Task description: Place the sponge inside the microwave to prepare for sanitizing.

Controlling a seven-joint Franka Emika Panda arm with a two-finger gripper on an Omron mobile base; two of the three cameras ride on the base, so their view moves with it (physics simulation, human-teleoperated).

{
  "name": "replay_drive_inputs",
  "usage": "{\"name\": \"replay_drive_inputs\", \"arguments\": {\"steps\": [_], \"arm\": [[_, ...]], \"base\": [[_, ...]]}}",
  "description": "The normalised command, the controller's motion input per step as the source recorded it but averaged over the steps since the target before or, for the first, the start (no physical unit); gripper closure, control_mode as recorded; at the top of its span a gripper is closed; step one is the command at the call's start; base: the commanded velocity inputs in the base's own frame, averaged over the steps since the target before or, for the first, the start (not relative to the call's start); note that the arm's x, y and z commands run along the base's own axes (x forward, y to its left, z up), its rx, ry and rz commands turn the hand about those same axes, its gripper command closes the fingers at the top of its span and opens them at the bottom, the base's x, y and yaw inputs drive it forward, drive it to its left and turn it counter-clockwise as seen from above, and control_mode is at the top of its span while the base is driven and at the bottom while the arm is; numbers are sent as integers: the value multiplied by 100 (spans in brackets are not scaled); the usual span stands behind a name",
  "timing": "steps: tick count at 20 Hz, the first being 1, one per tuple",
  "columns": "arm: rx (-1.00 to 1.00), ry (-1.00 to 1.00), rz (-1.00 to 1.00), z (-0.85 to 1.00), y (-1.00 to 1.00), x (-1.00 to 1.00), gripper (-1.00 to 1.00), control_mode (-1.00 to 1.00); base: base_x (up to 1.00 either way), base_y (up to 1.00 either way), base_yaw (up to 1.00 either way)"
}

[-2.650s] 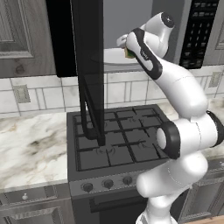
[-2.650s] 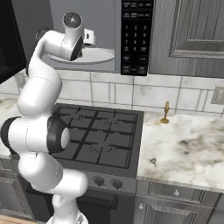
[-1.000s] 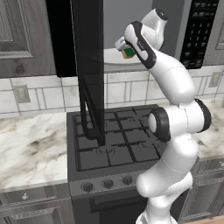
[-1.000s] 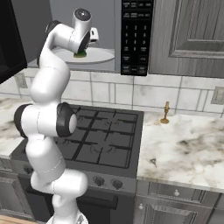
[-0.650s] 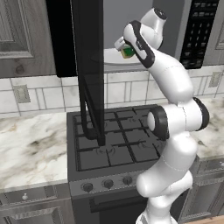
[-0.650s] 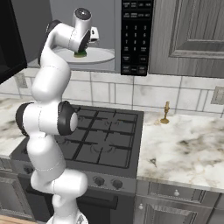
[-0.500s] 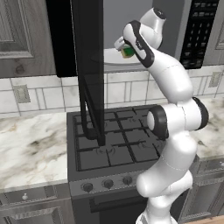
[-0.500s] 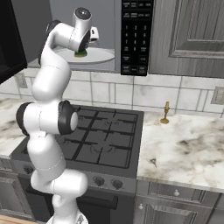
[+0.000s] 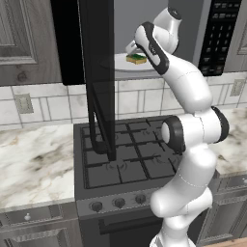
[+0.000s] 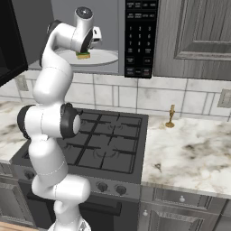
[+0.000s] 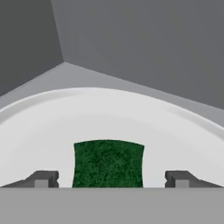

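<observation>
The sponge (image 9: 136,59) (image 10: 83,55), yellow with a dark green top, lies flat on the white turntable plate (image 9: 121,65) (image 10: 107,57) inside the black microwave (image 9: 219,34) (image 10: 140,36). The microwave door (image 9: 96,72) hangs swung wide open on the left. My gripper (image 9: 134,52) (image 10: 85,49) reaches into the cavity just above the sponge. In the hand view the gripper (image 11: 112,178) is open; both fingertips (image 11: 43,178) stand clear of the sponge (image 11: 108,164), with plate (image 11: 52,127) showing in the gaps.
A black gas stove (image 9: 130,164) (image 10: 108,144) sits below the microwave. Marble counter (image 10: 194,149) runs on both sides, with a slim brass stand (image 10: 170,116) by the tiled wall. Grey cabinets (image 10: 194,36) flank the microwave.
The jaws have spread wide and let go of the sponge, which now rests on the plate. The arm has barely moved.
</observation>
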Motion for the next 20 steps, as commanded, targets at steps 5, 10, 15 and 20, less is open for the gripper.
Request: {"name": "replay_drive_inputs", "arguments": {"steps": [5,10,15,20], "arm": [[0,0,0,6,0,-2,-100,-100],[0,0,0,11,-8,-39,-100,-100],[0,-3,0,5,-13,-59,-100,-100],[1,-15,0,-4,-16,-75,-100,-100]], "base": [[0,0,0],[0,0,0],[0,0,0],[0,0,0]]}}
